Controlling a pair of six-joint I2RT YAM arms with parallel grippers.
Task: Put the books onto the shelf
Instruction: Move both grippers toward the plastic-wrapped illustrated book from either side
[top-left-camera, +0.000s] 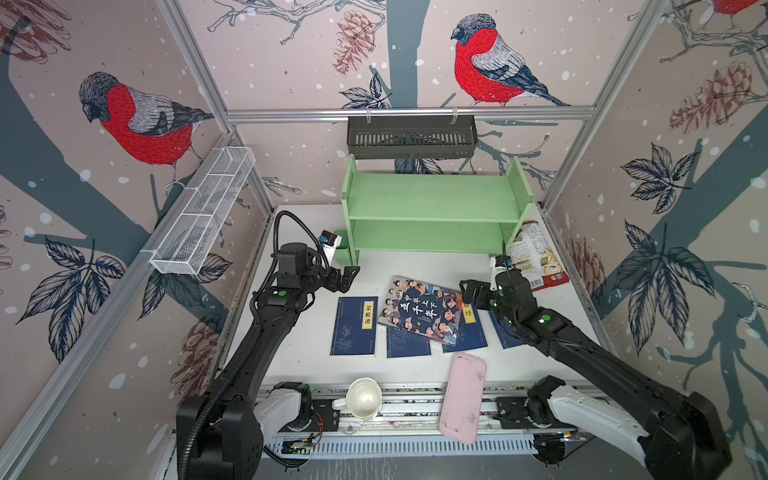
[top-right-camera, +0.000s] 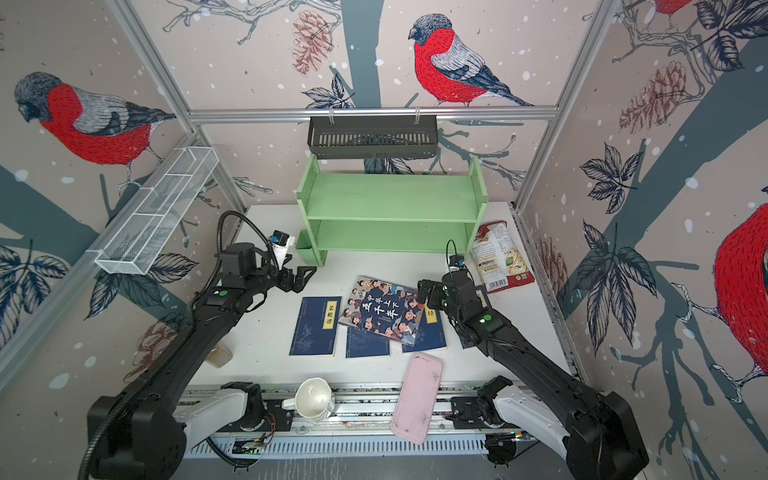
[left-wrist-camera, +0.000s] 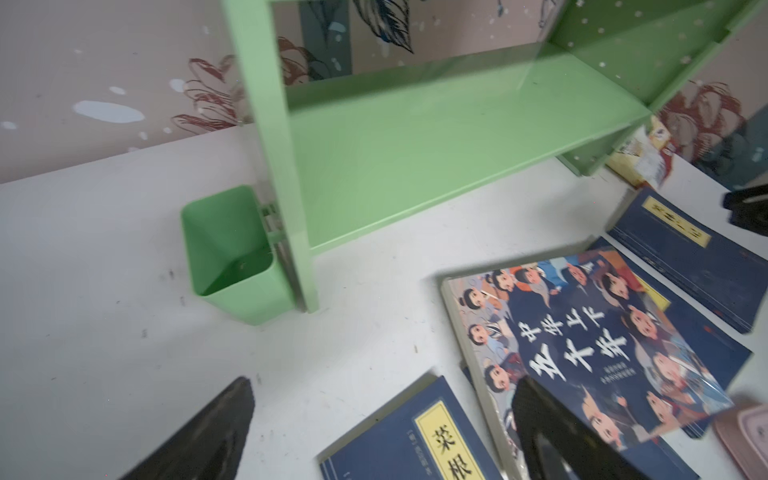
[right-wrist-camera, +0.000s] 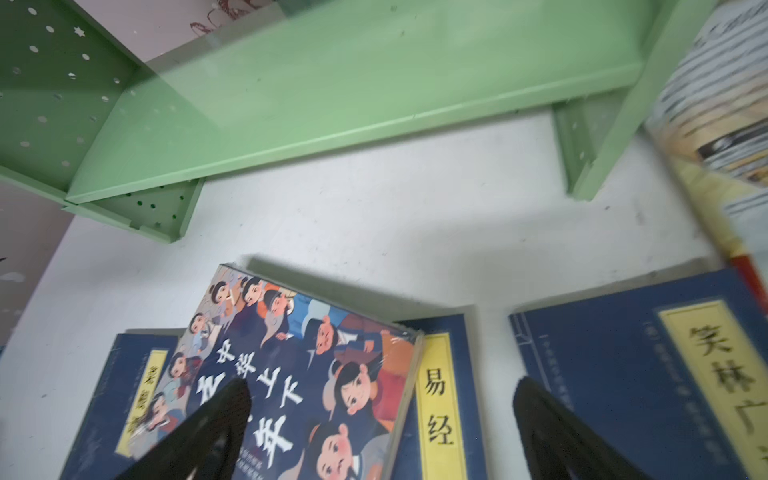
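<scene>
Several books lie flat on the white table in front of the light green shelf (top-left-camera: 432, 195), whose two tiers hold nothing. The cartoon-cover book (top-left-camera: 419, 309) rests tilted over two navy books (top-left-camera: 407, 347). Another navy book (top-left-camera: 354, 326) lies apart at the left, and one more (top-left-camera: 500, 332) is partly hidden under the right arm. My left gripper (top-left-camera: 348, 279) hovers open above the table by the shelf's left leg, with only table and a navy book's corner (left-wrist-camera: 415, 415) below its jaws. My right gripper (top-left-camera: 469, 293) hangs open over the cartoon book's right edge (right-wrist-camera: 399, 374).
A black slotted basket (top-left-camera: 411, 137) hangs above the shelf and a white wire basket (top-left-camera: 203, 208) on the left wall. A snack bag (top-left-camera: 536, 257) lies right of the shelf. A pink tray (top-left-camera: 463, 397) and white mug (top-left-camera: 363, 399) sit at the front edge. A green cup (left-wrist-camera: 232, 257) clips to the shelf's left side.
</scene>
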